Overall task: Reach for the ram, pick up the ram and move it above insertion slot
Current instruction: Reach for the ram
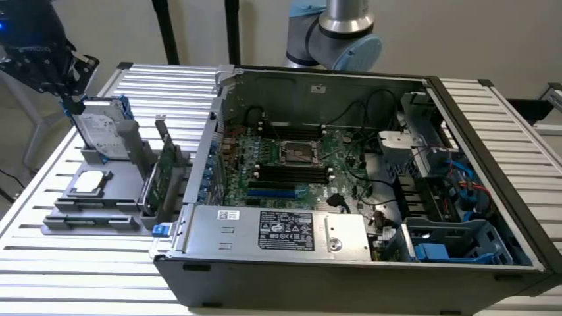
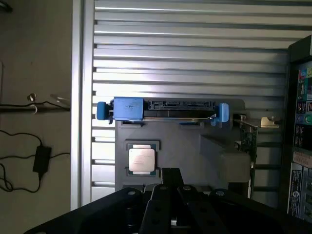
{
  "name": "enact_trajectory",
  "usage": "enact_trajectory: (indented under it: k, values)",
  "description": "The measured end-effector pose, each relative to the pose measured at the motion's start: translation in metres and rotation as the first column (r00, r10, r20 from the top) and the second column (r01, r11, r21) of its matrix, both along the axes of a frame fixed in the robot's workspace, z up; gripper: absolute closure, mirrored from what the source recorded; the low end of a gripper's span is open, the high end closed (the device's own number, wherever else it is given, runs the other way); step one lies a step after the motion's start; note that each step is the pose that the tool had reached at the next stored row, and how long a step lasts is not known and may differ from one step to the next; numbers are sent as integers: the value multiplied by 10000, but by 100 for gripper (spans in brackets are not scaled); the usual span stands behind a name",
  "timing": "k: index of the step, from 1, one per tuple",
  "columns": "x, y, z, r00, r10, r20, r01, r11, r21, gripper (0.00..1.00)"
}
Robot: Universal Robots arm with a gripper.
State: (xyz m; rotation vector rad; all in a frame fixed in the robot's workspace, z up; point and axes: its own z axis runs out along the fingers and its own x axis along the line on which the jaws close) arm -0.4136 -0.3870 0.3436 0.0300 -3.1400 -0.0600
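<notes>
Gray holder (image 1: 97, 220) on slatted tabletop (image 1: 52, 263), left of exterior frame. Holds:
- hard drive (image 1: 101, 131), blue rails, upright at back
- processor chip (image 1: 91, 183) flat, mid-holder
- green board (image 1: 156, 179) on edge, case side; ram or bracket card, cannot tell

Open computer case (image 1: 351, 276) centre. Claw (image 1: 63, 92) upper left, over hard drive, fingers pressed together, pinching nothing.

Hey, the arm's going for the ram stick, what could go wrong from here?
1. The shut pincer hangs close to the upright hard drive; dropping straight down might strike its blue rails.
2. The green card with a metal bracket stands in the same grey holder and could be grabbed or knocked by mistake.
3. The bare processor lies nearby, exposed to a scrape.
</notes>
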Motion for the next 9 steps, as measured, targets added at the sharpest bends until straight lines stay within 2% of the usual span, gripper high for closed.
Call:
enact_trajectory:
  k: [3, 5, 6, 9]
  values:
    - [0, 0, 0, 10000, 0, 0, 0, 10000, 0, 89]
    - [-1, -22, 1, 10000, -1, -3, 1, 10000, -1, 89]
    - [-1, -54, 1, 10000, -1, -2, 1, 10000, -2, 89]
    - [0, -190, -3, 10000, 1, 0, -1, 10000, 0, 89]
